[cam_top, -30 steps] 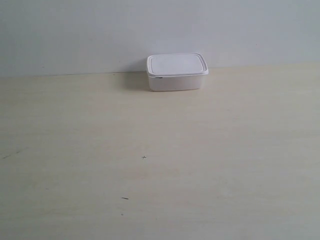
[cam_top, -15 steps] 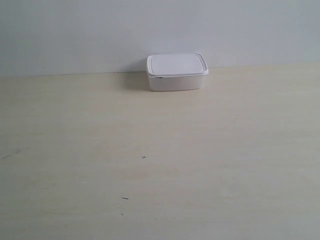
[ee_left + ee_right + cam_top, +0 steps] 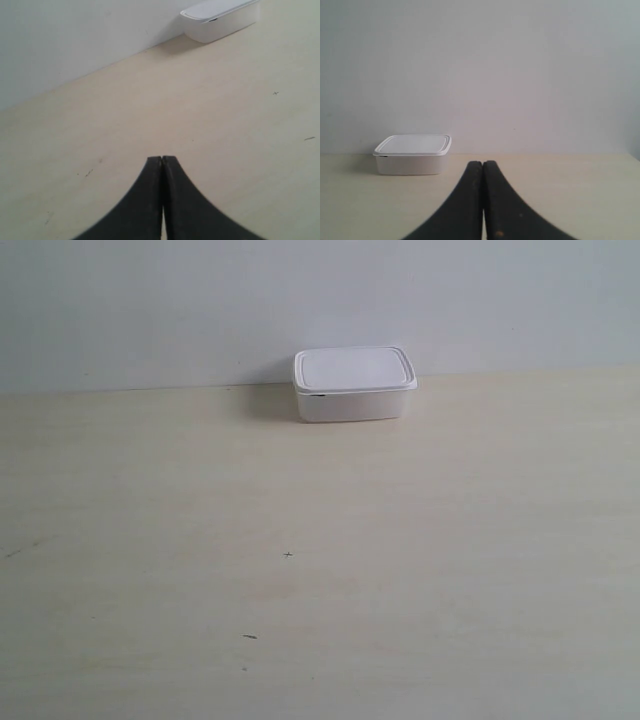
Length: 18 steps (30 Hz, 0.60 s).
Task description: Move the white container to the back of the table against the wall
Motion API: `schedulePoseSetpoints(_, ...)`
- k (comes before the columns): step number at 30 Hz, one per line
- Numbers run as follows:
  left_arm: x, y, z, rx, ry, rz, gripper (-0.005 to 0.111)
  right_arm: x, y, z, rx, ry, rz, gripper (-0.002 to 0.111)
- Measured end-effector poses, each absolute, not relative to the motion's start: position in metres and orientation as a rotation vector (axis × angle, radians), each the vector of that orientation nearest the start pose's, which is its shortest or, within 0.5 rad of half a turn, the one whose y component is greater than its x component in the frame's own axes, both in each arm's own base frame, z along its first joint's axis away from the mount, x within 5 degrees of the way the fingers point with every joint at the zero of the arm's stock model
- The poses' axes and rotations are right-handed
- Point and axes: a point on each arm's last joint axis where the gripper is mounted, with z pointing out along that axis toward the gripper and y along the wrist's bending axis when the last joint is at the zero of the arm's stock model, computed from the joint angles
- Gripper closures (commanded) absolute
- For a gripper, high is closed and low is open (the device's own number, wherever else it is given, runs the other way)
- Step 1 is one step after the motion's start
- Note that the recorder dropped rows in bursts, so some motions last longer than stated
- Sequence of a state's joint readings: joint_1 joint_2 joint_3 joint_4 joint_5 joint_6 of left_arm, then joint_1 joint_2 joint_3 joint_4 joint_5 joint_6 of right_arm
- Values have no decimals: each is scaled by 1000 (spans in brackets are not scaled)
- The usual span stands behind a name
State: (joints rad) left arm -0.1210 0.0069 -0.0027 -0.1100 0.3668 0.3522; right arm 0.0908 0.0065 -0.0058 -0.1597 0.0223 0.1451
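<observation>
The white container (image 3: pixel 354 386), lid on, sits at the back of the pale wood-grain table (image 3: pixel 320 560), right against the plain grey-white wall (image 3: pixel 320 300). The left wrist view shows the white container (image 3: pixel 222 20) far off beside the wall (image 3: pixel 75 40). In the right wrist view the white container (image 3: pixel 413 154) stands well ahead of the fingers, at the wall's foot. My left gripper (image 3: pixel 162 159) is shut and holds nothing, well above bare table. My right gripper (image 3: pixel 483 163) is likewise shut and holds nothing. Neither arm appears in the exterior view.
A few tiny dark specks (image 3: pixel 288 555) mark the tabletop in front of the container. The table's back edge meets the wall along a straight line (image 3: pixel 150 389).
</observation>
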Motion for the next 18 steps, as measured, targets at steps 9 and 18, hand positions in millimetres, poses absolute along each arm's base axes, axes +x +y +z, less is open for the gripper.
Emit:
schedulePoseSetpoints(9, 52, -10, 180, 364, 1818, 50, 107, 56, 5, 213, -76, 1505, 59, 108)
schedulePoseSetpoints(18, 52, -10, 180, 361, 1819, 47, 107, 56, 5, 213, -76, 1505, 59, 108)
